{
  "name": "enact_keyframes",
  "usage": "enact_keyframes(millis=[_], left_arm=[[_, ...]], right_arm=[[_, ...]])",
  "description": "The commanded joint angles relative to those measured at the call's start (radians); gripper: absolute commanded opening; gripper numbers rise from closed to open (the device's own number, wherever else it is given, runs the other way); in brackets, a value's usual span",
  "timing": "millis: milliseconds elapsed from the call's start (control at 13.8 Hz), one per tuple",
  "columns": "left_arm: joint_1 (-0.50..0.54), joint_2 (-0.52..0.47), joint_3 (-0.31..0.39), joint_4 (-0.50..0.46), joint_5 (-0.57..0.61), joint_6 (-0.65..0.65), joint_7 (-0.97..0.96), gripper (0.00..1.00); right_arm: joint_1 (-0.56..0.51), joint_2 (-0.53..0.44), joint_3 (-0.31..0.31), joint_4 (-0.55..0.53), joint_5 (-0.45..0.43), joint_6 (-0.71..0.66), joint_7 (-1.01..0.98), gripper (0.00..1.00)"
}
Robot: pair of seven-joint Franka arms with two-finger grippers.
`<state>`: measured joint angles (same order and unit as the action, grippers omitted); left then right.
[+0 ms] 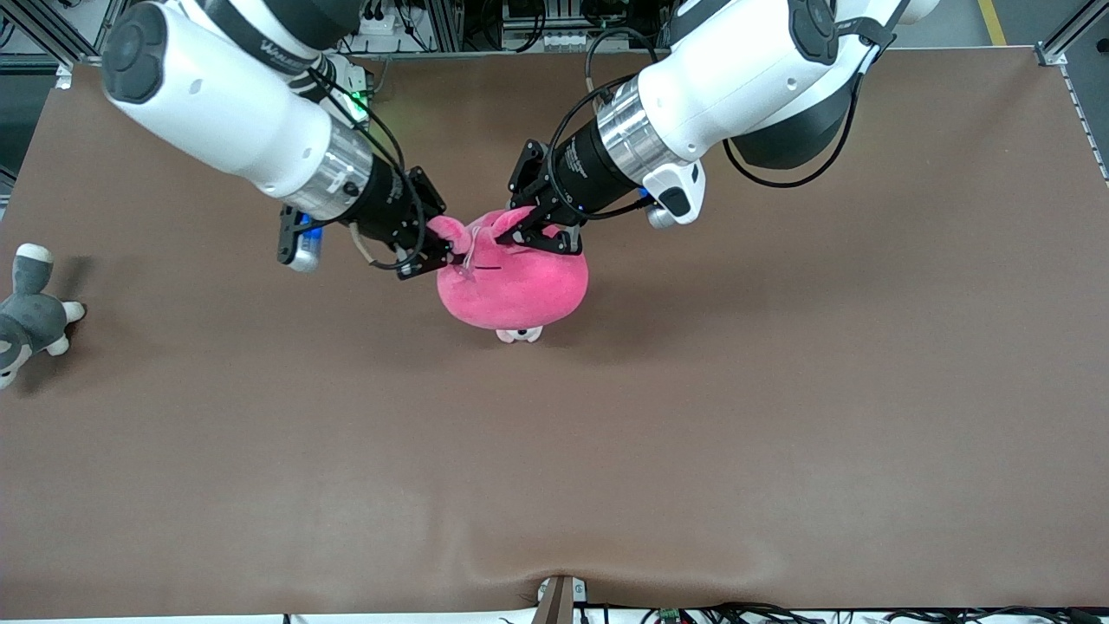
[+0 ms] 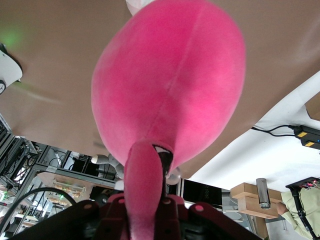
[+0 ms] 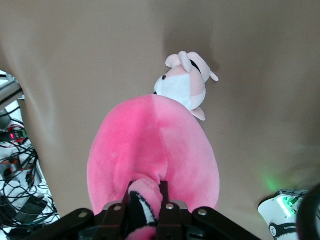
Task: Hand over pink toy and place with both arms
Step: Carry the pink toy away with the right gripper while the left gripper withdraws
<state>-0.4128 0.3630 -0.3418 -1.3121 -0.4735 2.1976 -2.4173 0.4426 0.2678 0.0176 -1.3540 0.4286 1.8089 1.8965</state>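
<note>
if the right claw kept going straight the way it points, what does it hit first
The right claw is already shut on an ear flap of the pink toy, so it would press into the toy's body first; past that, probably the small puppy plush on the table.

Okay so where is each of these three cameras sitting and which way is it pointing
Front view: high across the table, looking down at both arms; left gripper and right gripper each pinch an ear of the pink toy.
Left wrist view: on the left wrist, looking along its fingers at the pink toy.
Right wrist view: on the right wrist, fingers shut on an ear; puppy plush below.
All three share the pink toy.
</note>
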Motion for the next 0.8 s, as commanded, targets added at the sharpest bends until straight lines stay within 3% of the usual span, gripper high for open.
enact_keyframes(millis=[0,290,507,724], left_arm=[[0.014,-0.025,0.003,0.019,0.100,-0.031,-0.025,1.00],[0.083,-0.099,0.001,0.014,0.194,-0.186,0.090,1.00],[0.175,-0.147,0.003,0.013,0.200,-0.339,0.411,1.00],[0.300,-0.170,0.004,0.013,0.204,-0.473,0.689,1.00]], right_arm=[[-0.077,0.031,0.002,0.015,0.018,-0.019,-0.054,0.00],[-0.223,0.044,0.002,0.015,0.018,-0.204,-0.293,0.00],[-0.370,0.059,0.001,-0.026,0.006,-0.322,-0.614,0.00],[-0.519,0.172,-0.001,-0.060,-0.001,-0.321,-0.859,0.00]])
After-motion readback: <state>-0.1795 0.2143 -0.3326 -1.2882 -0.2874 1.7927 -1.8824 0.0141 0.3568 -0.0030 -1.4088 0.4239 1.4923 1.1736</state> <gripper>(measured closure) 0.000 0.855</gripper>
